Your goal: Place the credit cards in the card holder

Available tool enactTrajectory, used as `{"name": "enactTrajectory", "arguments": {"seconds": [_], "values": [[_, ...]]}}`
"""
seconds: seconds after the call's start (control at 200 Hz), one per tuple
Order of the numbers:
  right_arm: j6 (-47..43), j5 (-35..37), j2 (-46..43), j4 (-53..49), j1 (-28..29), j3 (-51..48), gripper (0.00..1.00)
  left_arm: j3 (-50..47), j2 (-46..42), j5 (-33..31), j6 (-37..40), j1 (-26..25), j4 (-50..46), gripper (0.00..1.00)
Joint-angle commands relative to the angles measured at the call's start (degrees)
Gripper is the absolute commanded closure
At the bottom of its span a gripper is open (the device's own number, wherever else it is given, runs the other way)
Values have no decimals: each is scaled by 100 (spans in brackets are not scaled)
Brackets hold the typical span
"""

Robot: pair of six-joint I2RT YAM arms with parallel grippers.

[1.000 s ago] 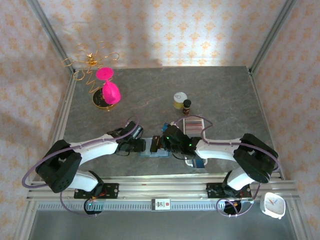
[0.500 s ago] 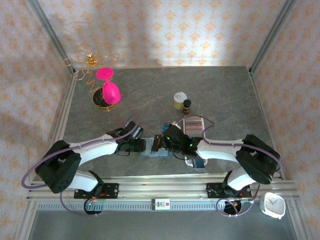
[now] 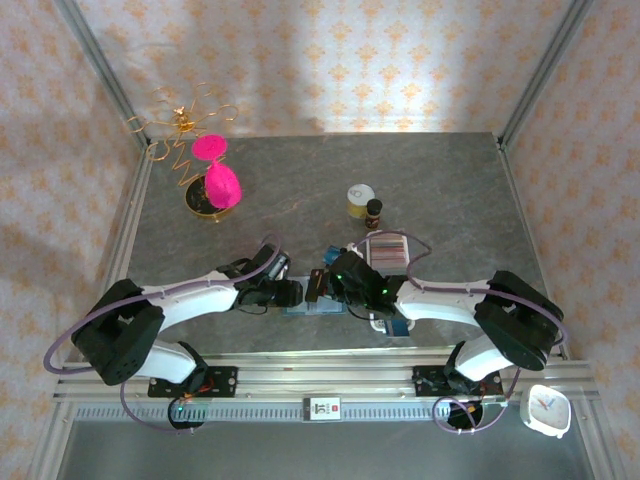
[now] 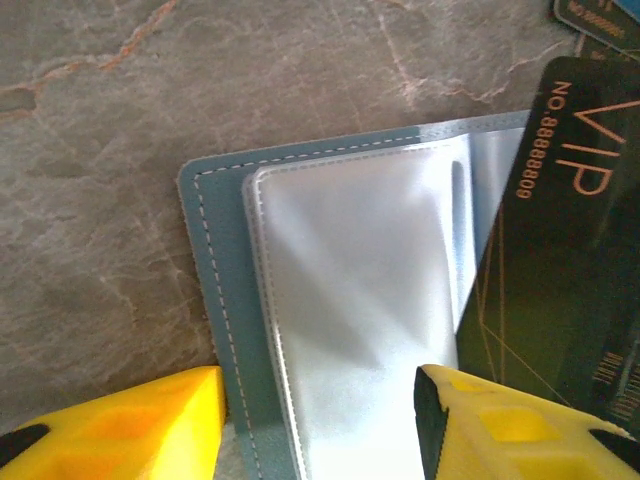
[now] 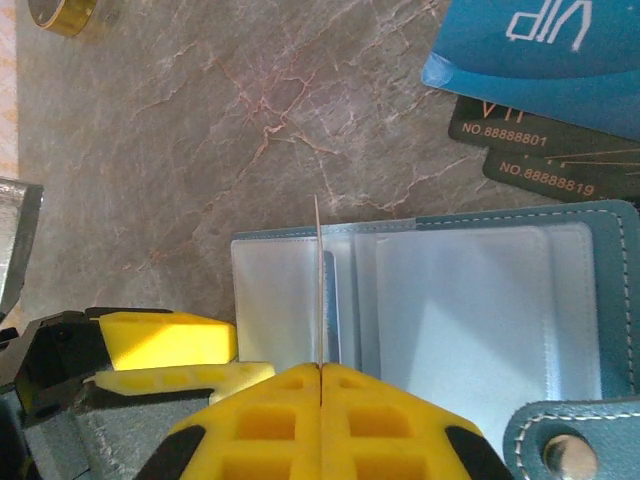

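- Top external: high, behind the arm bases, looking down over the whole grey marbled tabletop (image 3: 300, 190).
- Left wrist: very close, facing down on one corner of the open teal stitched card holder (image 4: 205, 260).
- Right wrist: close above the same holder.
- Shared by both wrist views: its clear plastic sleeves (image 4: 350, 300).

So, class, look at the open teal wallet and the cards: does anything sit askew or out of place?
Yes. A dark VIP card is held tilted above the teal folding card holder's clear sleeve, not square to its edges. Beside the holder, a blue plastic card overlaps two dark cards loose on the grey marbled table.
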Motion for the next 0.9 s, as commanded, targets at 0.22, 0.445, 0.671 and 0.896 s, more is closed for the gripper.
{"name": "enactTrajectory", "arguments": {"seconds": [0.22, 0.445, 0.671, 0.896], "values": [[15, 181, -238, -178, -51, -153, 100, 43, 417, -425, 73, -60, -318, 54], [-2, 73, -305, -238, -72, -229, 100, 33, 602, -569, 73, -156, -388, 60], [-42, -342, -77, -134, -82, -217, 100, 40, 740, -612, 73, -243, -406, 63], [-68, -604, 138, -53, -82, -178, 100, 24, 766, -620, 73, -269, -412, 66]]}}
